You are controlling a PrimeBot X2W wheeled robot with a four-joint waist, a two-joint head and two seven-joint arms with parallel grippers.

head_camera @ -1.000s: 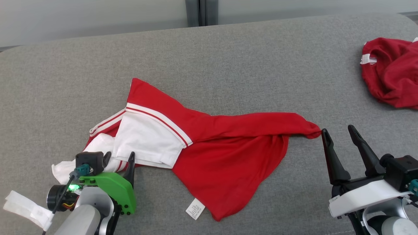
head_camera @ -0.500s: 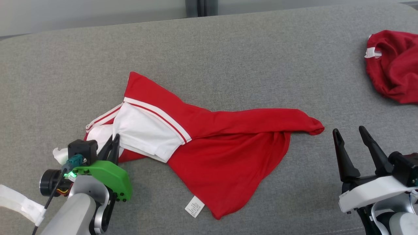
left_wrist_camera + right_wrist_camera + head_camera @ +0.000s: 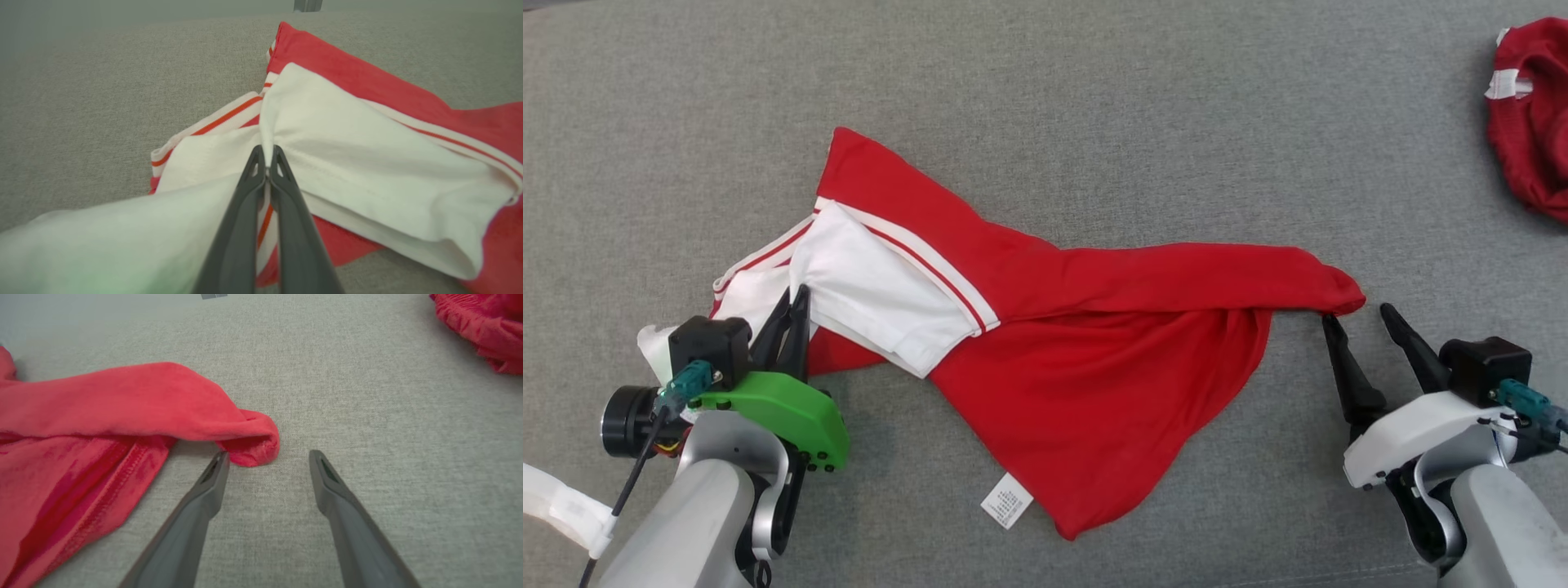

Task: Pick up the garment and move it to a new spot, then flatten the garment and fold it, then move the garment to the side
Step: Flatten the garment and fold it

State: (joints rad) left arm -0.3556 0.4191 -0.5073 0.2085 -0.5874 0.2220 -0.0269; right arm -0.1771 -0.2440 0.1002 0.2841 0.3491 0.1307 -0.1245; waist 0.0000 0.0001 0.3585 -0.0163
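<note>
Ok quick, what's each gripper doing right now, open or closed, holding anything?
Left gripper: closed, pinching a white fold of the garment.
Right gripper: open, holding nothing, its fingers at the garment's red corner.

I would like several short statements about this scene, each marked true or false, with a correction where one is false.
1. The left tool is closed on white fabric of the garment. True.
2. The right tool is closed on the red corner of the garment. False: its jaws stand open, and the corner lies just ahead of its fingertips.
3. A white label shows near the garment's lower edge. True.
4. A second red garment lies at the far left of the head view. False: it lies at the upper right.
5. The garment rests on a wooden table. False: it lies on a grey fabric surface.
</note>
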